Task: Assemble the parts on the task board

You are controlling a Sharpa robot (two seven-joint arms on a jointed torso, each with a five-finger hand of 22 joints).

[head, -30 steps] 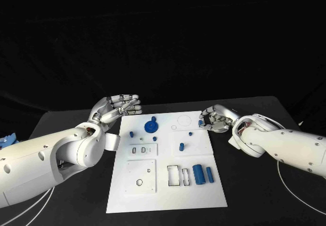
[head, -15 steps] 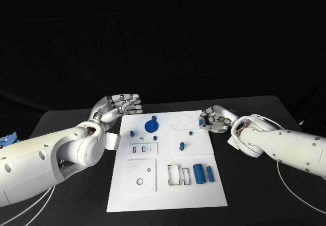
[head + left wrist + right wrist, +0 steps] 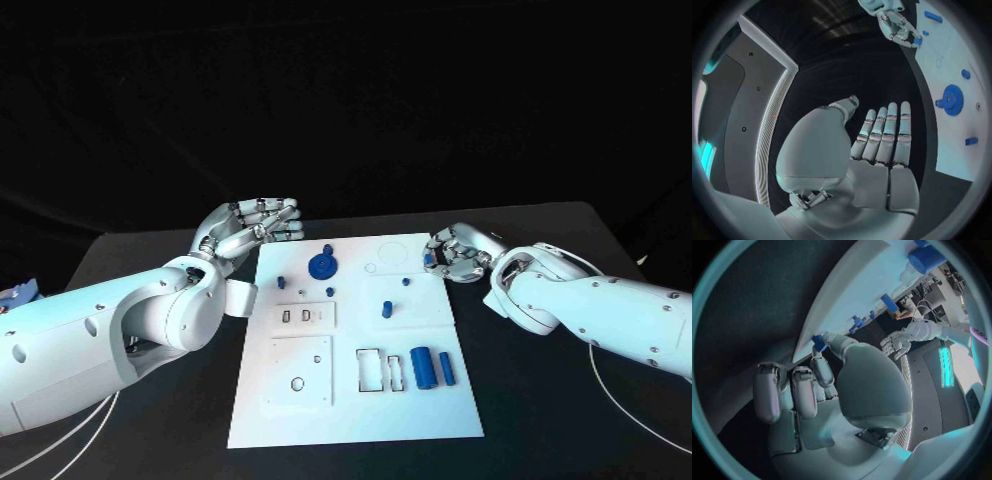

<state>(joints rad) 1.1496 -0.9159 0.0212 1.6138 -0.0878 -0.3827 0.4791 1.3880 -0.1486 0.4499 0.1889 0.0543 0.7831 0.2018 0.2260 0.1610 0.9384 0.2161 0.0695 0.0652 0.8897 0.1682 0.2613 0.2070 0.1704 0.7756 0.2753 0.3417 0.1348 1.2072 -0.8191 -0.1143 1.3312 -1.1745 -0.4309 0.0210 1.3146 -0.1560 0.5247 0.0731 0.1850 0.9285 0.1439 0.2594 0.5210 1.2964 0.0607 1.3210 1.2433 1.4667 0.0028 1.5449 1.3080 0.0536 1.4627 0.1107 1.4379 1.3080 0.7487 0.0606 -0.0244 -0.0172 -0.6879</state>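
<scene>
Task board (image 3: 353, 400): white rectangular plate, lying flat mid-worktop (image 3: 548, 420) between my two arms. It carries raised white panels with slots and outlined recesses.

Parts, all blue: a gear (image 3: 323, 265) standing near the board's far end; small pegs beside and below it; a short peg (image 3: 387, 310) at the middle; two cylinders (image 3: 423, 368) lying side by side toward the near right.

My left hand (image 3: 248, 228): raised well above the board's far left corner, palm up, fingers (image 3: 887, 130) straight, close together and holding nothing.

My right hand (image 3: 459, 252): at the board's far right edge, fingers curled; thumb and a fingertip pinch a small blue part (image 3: 819, 343) right at that edge.
</scene>
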